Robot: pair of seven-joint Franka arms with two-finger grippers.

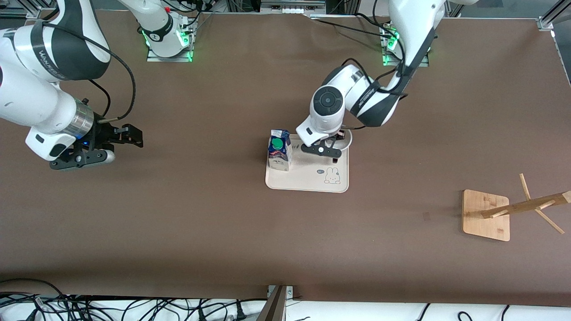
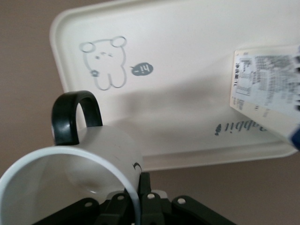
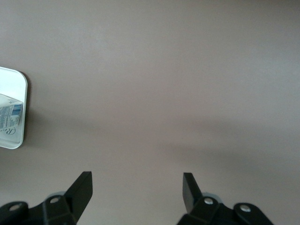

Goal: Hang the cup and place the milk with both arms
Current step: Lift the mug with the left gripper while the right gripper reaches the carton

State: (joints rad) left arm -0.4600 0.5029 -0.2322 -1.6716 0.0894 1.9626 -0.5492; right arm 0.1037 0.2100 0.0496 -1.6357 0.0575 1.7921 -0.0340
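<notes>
Front view: the left gripper (image 1: 322, 149) is sitting low at the middle of the frame, over the upper right corner of the cream tray (image 1: 308, 183), clenched on the rim of the cup (image 1: 344, 139), of which only a white sliver is showing. The milk (image 1: 279, 150) is standing upright at the tray's upper left corner. The wooden rack (image 1: 517, 207) is standing toward the lower right of the frame, well apart from the tray. The right gripper (image 1: 129, 135) is hovering over bare table at middle left, waiting.

Left wrist view: the cup (image 2: 70, 183) is filling the lower left, its black handle (image 2: 75, 115) pointing up and free. A straight lift, keeping that handle clear, should suit hanging.

Right wrist view: the right gripper's fingers (image 3: 80, 190) are standing apart along the bottom edge, holding nothing; the tray's corner (image 3: 14, 112) is peeking in at the left edge.
</notes>
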